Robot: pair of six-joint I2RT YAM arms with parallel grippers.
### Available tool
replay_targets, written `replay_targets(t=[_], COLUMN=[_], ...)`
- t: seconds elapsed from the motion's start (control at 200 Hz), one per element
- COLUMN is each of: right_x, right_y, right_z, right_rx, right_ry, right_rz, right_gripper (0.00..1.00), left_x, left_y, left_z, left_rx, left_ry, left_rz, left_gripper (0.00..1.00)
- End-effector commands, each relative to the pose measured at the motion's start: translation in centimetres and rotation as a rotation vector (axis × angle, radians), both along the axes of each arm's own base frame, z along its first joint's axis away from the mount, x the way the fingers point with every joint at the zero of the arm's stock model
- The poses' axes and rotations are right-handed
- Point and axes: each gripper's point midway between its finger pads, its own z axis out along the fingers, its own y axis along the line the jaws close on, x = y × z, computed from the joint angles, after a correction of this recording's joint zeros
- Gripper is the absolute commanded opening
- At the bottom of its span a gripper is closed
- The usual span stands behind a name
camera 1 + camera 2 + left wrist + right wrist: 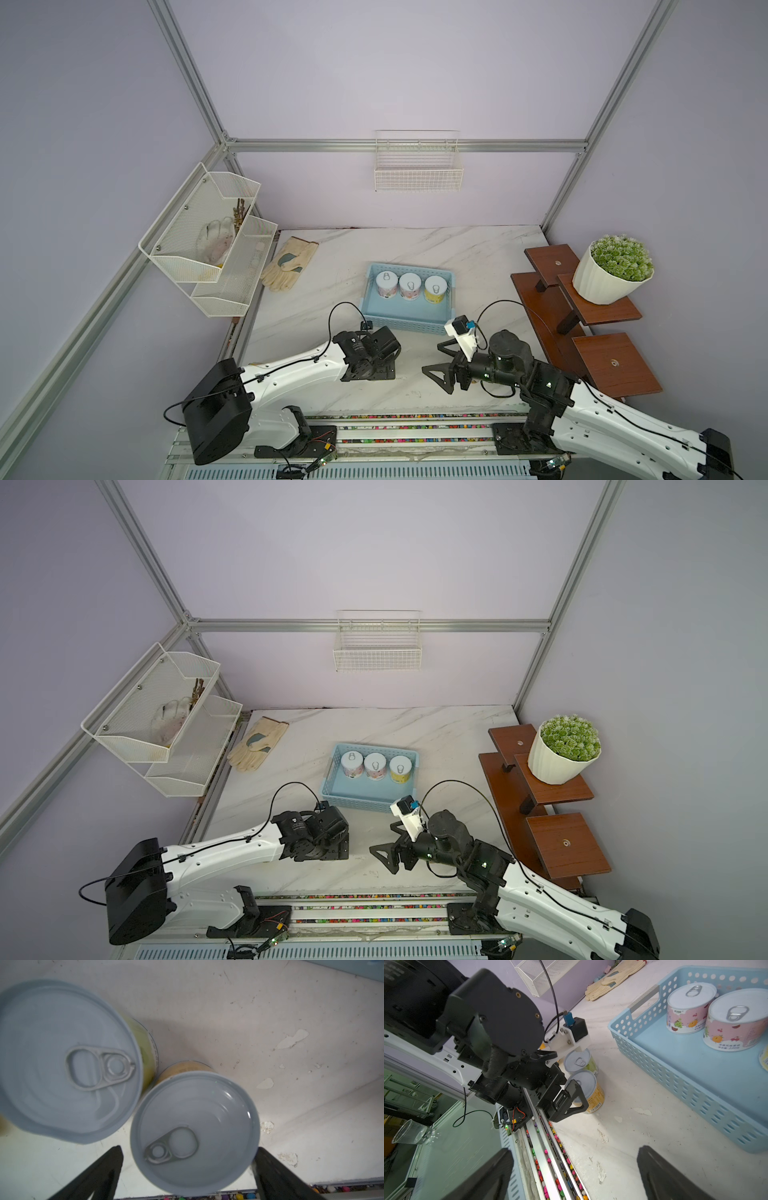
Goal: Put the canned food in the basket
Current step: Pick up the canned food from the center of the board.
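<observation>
the left tool [189, 1148] hangs wide open over the front strip of the counter [332, 291], with one black finger [99, 1174] on each side of a yellow can [195, 1132], not closed on it. i'd say the grab is the step in hand: sink lower so the fingers pass below the rim, centre up, then squeeze the label wall. a green can [68, 1059] stands just beside it, so a skewed descent could knock that one. the right tool [575, 1148] is wide open too, holding nothing, over bare counter near the basket [405, 323]. three cans [410, 286] line the basket's far side and the near half is free. the lift must clear the near wall. the counter's front edge and its bead-filled rail [550, 1159] are close by.
</observation>
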Motion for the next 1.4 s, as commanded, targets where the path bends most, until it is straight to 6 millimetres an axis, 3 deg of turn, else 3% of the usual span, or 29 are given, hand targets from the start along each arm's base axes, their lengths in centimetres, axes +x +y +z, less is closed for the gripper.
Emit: replay_targets(t=[0.0,0.365,0.42,0.97,1.09,1.2,1.395], right_x=[-0.2,-0.5,-0.5,-0.3,-0.1,0.0,-0.2], right_y=[0.3,0.2,0.2,0.2,0.1,0.0,0.3], right_z=[0.5,0.1,0.0,-0.5,-0.4,-0.5,0.6], right_rx=[0.026,0.032,0.030,0.027,0.026,0.015,0.054], right_ry=[-0.017,0.008,0.012,0.023,0.022,0.032,0.006], right_rz=[0.014,0.019,0.020,0.006,-0.009,-0.020,0.006], right_gripper=[0.99,0.99,0.99,0.98,0.98,0.98,0.99], left_x=[1.2,3.0,3.0,2.6,2.5,2.5,3.5], left_y=[-0.8,-0.5,-0.4,-0.6,-0.6,-0.6,-0.7], left_z=[0.3,0.4,-0.6,-0.4,0.5,3.7,8.4], left_rx=[-0.024,0.019,0.046,0.035,0.036,-0.017,-0.050], left_ry=[-0.019,-0.031,-0.007,0.006,0.010,-0.040,-0.149], left_rz=[-0.016,-0.022,-0.025,-0.036,-0.046,-0.065,-0.113], left_gripper=[0.98,0.94,0.94,0.78,0.72,0.69,0.53])
